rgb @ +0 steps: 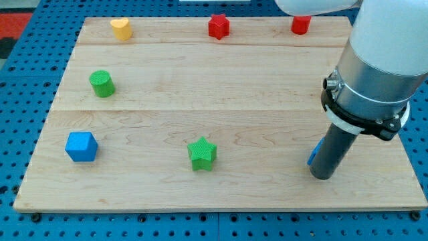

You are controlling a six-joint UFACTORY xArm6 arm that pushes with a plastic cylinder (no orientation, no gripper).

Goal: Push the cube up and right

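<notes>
The blue cube sits at the lower left of the wooden board. My tip rests on the board at the lower right, far to the right of the cube. A small blue block is mostly hidden behind the rod, touching its left side; its shape cannot be made out.
A green star lies at the lower middle. A green cylinder stands at the left. A yellow heart-like block, a red star and a red block line the top edge. The arm's body covers the right side.
</notes>
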